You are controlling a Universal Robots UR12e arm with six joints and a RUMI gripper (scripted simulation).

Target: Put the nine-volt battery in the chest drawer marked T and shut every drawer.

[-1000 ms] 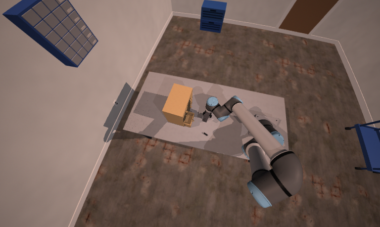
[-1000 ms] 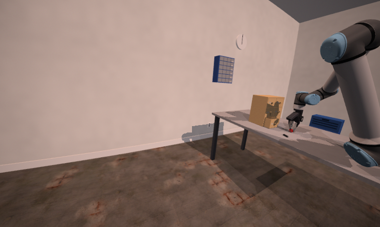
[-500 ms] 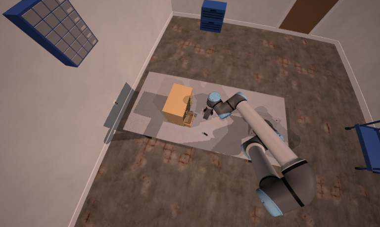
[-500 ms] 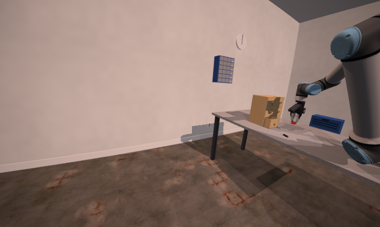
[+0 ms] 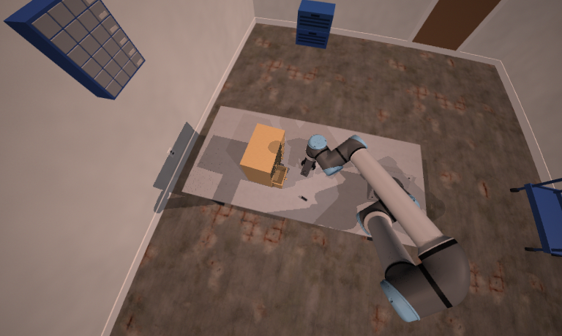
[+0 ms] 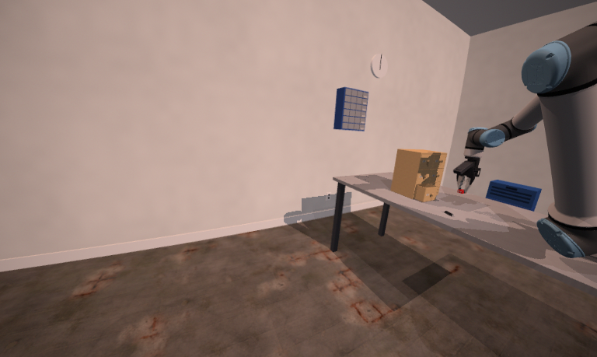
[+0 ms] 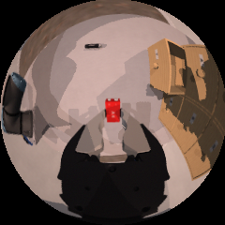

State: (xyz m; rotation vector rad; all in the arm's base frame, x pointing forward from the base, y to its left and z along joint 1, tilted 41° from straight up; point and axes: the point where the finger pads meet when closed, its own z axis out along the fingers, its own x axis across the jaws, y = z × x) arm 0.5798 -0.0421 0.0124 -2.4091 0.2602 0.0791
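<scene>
Fingers pinch the red battery (image 7: 112,110), holding it just above the tabletop (image 5: 372,158). To their right in the wrist view stands the chest (image 5: 261,152), with one low drawer (image 5: 280,177) pulled open at its near end. Carrying the battery over that drawer looks like the coming move, though whether it is marked T is unreadable.

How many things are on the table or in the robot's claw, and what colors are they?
Tan: 1, the chest, one bottom drawer pulled out.
Red: 1, the nine-volt battery, pinched in the gripper.
Black: 1, a small stick-shaped thing lying on the table.
Total: 3
</scene>
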